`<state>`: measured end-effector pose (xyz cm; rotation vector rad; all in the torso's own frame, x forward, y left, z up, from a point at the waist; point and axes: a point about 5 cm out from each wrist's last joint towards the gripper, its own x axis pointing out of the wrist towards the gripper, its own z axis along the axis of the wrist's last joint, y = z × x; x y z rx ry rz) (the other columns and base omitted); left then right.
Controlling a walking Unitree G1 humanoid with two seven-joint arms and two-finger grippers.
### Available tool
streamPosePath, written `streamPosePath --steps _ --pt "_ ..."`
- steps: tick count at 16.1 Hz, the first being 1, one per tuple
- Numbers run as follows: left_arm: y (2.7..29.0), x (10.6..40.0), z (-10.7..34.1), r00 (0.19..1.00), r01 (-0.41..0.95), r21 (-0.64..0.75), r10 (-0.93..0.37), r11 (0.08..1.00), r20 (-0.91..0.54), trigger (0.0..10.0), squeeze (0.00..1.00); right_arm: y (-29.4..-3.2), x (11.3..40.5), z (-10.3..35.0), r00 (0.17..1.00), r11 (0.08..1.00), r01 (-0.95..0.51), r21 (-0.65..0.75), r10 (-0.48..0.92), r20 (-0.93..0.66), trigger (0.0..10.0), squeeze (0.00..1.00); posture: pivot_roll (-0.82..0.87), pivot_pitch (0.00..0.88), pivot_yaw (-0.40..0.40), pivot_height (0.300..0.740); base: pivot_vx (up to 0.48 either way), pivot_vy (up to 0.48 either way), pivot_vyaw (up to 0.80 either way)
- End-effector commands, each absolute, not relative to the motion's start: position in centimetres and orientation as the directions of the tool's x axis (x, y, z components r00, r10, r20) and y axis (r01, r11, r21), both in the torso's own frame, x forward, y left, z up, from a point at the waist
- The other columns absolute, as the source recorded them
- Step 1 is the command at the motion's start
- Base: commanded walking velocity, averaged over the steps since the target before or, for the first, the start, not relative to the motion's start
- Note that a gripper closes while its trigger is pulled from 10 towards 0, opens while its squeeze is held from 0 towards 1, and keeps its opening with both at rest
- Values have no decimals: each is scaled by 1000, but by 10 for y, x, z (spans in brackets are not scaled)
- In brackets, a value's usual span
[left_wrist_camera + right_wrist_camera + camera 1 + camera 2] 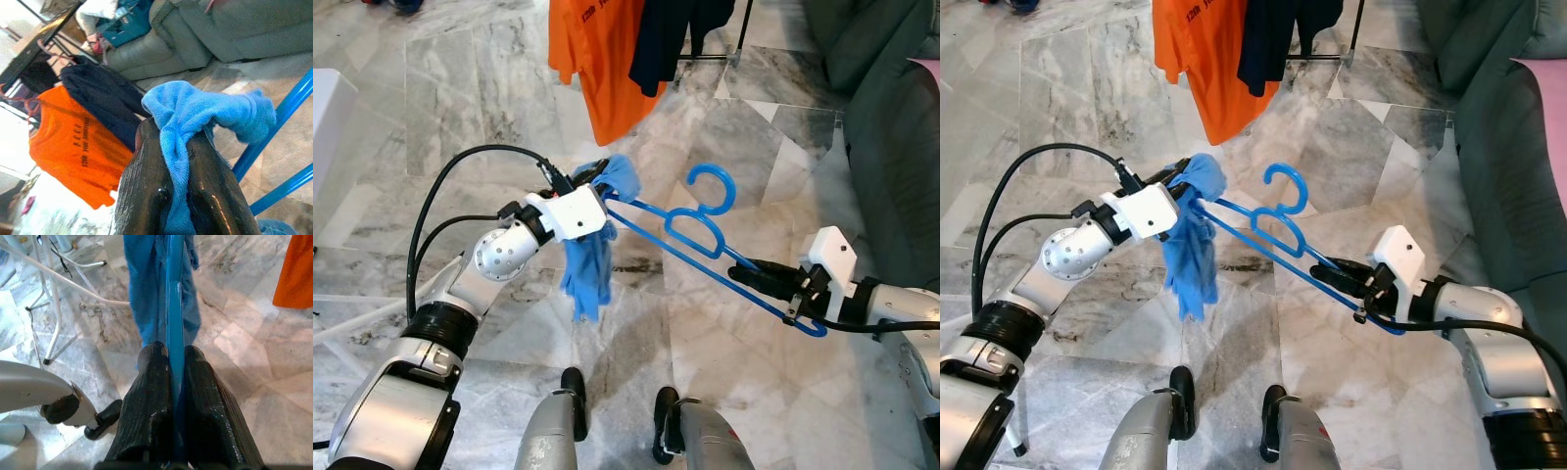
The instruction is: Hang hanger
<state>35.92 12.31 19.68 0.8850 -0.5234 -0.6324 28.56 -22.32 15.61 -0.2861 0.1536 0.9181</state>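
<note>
A blue plastic hanger is held level between my two arms above the marble floor, its hook pointing up and away. My right gripper is shut on the hanger's right end, with the blue bar pinched between its black fingers. A blue towel hangs from the hanger's left end. My left gripper is shut on the bunched top of that towel, where it wraps the hanger.
An orange T-shirt and a dark navy garment hang on a rack ahead. A grey sofa stands at the right. White tubing and a stand's legs lie on the floor. My own legs show below.
</note>
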Motion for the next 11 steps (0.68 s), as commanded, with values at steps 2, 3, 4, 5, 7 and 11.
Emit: streamPosePath --steps 2,3,4,5,7,11 --pt "118 353 203 640 316 833 -750 455 167 10000 0 -220 280 139 579 569 -812 -128 762 -290 10000 0 30 375 21 740 0 0 0" --pt "114 350 205 611 336 830 -773 446 168 10000 0 -217 279 131 577 575 -812 -105 759 -302 10000 0 36 375 22 740 0 0 0" --pt "113 349 206 599 348 828 -784 441 166 10000 0 -217 279 128 577 578 -810 -98 757 -306 10000 0 36 374 22 740 0 0 0" --pt "111 345 207 577 359 829 -800 429 164 10000 0 -218 280 121 586 592 -801 -91 744 -321 10000 0 43 375 22 740 0 0 0" --pt "113 342 209 562 370 830 -812 417 157 10000 0 -219 282 115 601 608 -788 -97 726 -334 10000 0 46 376 22 740 0 0 0" --pt "122 335 210 547 408 817 -825 408 139 10000 0 -228 287 109 653 661 -742 -109 677 -339 10000 0 48 378 21 740 0 0 0"
